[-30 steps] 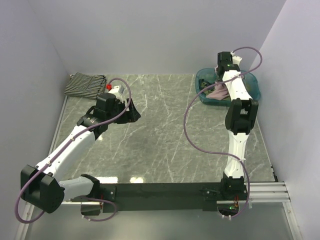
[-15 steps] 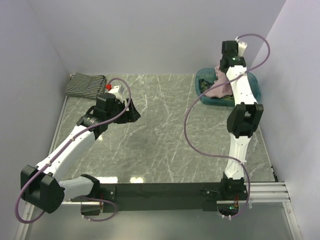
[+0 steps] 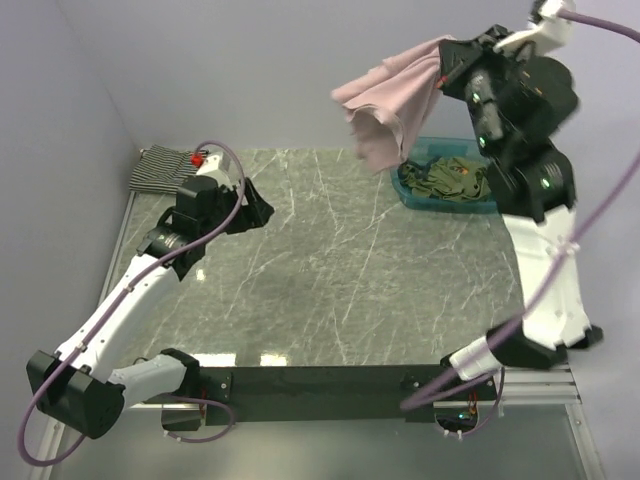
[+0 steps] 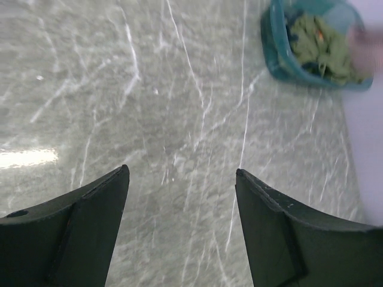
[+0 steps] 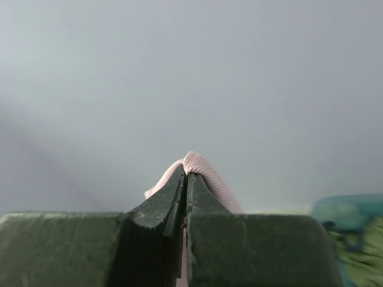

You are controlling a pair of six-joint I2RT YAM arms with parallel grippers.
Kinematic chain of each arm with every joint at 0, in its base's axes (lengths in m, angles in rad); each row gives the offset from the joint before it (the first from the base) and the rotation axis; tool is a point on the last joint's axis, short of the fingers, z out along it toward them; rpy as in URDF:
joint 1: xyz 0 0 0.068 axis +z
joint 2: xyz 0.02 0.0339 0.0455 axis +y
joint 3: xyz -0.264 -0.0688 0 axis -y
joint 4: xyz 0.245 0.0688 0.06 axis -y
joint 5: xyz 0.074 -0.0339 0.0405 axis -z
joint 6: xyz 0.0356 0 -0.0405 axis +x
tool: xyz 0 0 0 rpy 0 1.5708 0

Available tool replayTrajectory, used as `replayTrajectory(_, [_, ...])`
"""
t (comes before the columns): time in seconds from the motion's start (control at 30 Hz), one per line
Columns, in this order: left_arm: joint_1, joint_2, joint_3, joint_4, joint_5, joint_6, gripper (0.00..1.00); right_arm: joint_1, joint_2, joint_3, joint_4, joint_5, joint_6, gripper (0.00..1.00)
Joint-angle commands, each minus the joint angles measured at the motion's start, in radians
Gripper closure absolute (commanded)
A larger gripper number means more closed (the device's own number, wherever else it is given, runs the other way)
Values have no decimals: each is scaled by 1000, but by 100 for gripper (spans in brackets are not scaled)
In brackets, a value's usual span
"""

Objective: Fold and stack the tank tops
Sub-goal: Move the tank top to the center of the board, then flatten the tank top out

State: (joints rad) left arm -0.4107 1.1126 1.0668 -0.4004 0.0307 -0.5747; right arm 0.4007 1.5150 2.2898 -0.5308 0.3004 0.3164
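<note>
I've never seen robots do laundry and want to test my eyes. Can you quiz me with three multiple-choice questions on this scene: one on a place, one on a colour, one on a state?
1. Where is the black-and-white striped cloth tank top?
A. table centre
B. far left corner of the grey marble table
C. in a gripper

2. What colour are the clothes in the teal plastic basin?
A. olive green
B. red
C. white

3. The dusty pink cloth tank top is:
A. folded flat
B. in the basin
C. held aloft

Answers:
1 B, it lies in that corner.
2 A, a green heap shows inside.
3 C, the right gripper is shut on it, high above the table.
</note>
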Motion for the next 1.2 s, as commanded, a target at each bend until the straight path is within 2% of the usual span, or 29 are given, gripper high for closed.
replayTrajectory(0.0, [12,-60,62,-20,-118,-69,23,72,-74,-137,84,-88,24,100])
replayTrajectory(0.1, [19,-106,52,-28,-189,-117,22,101,-203,-405,181,-170,134,100])
replayTrajectory(0.13, [19,-115,50,-31,-207,-126,22,102,-240,-584,214,-237,173,100])
replayTrajectory(0.17, [19,-122,44,-35,-216,-143,21,101,-318,-684,294,-260,243,100])
replayTrajectory(0.2, [21,-129,36,-31,-210,-140,21,101,-355,-884,336,-282,275,98])
replayTrajectory(0.3, [21,-114,12,-49,-178,-142,21,96,-455,-1134,391,-268,355,68])
replayTrajectory(0.33, [21,-106,-2,-45,-125,-137,22,69,-469,-1239,381,-268,374,49])
replayTrajectory(0.43, [21,-70,-73,-3,24,-129,23,-35,-544,-1386,355,-293,408,35])
replayTrajectory(0.53, [-35,-28,-140,11,60,-158,24,-103,-608,-1425,287,-282,395,32])
replayTrajectory(0.6, [-71,-16,-204,21,57,-188,25,-91,-636,-1426,253,-276,360,33])
replayTrajectory(0.7, [-126,-2,-302,60,57,-270,27,28,-618,-1451,204,-227,343,34])
replayTrajectory(0.77, [-151,6,-346,87,64,-338,31,163,-573,-1478,198,-202,349,39])
replayTrajectory(0.9, [-186,50,-464,181,110,-431,36,324,-455,-1517,203,-135,349,44])
replayTrajectory(1.03, [-226,119,-493,262,143,-481,37,423,-275,-1457,218,-113,294,45])
replayTrajectory(1.17, [-243,176,-495,304,155,-499,37,486,-165,-1399,212,-84,251,44])
